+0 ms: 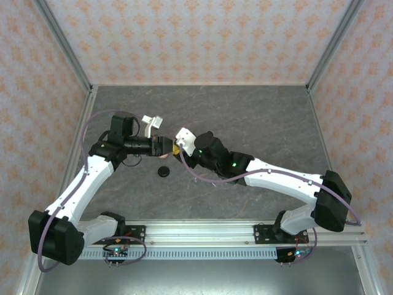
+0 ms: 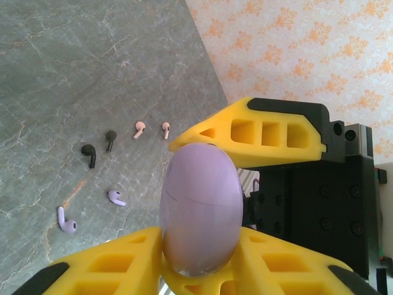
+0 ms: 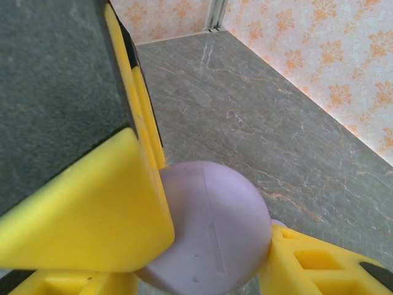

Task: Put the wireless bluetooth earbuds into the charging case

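Lilac case [image 2: 199,209] is up close in left wrist view: egg-shaped, lid closed, thin seam across it. It sits btwn the yellow fingers [image 2: 104,267] of the left gripper [image 1: 164,146]. Both press on its sides, so it's clamped. A yellow finger of the right gripper [image 1: 180,149] lies over the case's far end, touching it. In right wrist view the same case is wedged btwn yellow fingers w/ contact on both sides, so the right gripper grips it too. Case is held up clear of the table [image 2: 73,61].

Buds all lie loose on the grey marbled table, left of the case in left wrist view, in 3 pairs. Pink buds [image 2: 140,129] are furthest, side by side. Black buds [image 2: 89,154] come next, close together. Lilac buds [image 2: 116,197] are nearest, the 2 set a bit apart. Pairs are near each other, not touching.

Top view: the 2 arms meet nose to nose approx mid-table. A black round puck [image 1: 163,171] sits on the table on the near side of the grippers, apart from them. A white bracket is mounted on the left arm's wrist.
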`<state>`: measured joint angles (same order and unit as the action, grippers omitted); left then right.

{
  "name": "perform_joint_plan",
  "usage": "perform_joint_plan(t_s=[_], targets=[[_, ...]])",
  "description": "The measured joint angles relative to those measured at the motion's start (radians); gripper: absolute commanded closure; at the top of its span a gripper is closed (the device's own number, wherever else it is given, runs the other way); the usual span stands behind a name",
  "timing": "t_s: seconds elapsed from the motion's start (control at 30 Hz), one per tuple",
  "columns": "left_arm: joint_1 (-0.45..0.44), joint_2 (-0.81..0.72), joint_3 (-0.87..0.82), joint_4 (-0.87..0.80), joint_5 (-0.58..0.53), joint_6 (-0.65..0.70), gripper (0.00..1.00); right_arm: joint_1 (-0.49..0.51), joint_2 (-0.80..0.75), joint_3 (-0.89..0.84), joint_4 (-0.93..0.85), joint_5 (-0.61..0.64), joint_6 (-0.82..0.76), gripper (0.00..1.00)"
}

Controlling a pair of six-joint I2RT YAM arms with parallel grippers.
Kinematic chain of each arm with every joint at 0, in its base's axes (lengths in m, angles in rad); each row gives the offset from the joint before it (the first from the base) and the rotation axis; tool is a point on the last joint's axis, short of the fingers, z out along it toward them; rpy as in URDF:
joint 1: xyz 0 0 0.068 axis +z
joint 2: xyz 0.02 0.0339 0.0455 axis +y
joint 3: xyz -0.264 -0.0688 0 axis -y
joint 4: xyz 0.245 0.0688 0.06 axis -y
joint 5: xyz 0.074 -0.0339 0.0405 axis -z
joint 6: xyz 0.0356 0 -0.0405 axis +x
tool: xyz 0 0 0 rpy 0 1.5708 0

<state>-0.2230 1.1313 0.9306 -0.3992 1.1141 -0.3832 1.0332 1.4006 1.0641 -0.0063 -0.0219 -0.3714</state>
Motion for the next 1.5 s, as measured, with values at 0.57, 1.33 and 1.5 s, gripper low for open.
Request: perform_joint_plan(t_s=[0.57,1.33,1.5], targets=[[-0.013,-0.109,-0.011,0.075,-0.075,0.014,0.9,-0.064,-0.051,0.039,-0.138,-0.156,0.112,0.04],[-0.13,-0.181,-0.08,0.397,-0.21,0.091,0.99,-0.318,-0.226,-0.084,0.241,-0.6,0.63,0.03],[-0.137,-0.172,-0.079,0.397,-0.211,0.102,0.99,-0.318,-0.193,-0.067,0.262,-0.6,0.64,0.09]])
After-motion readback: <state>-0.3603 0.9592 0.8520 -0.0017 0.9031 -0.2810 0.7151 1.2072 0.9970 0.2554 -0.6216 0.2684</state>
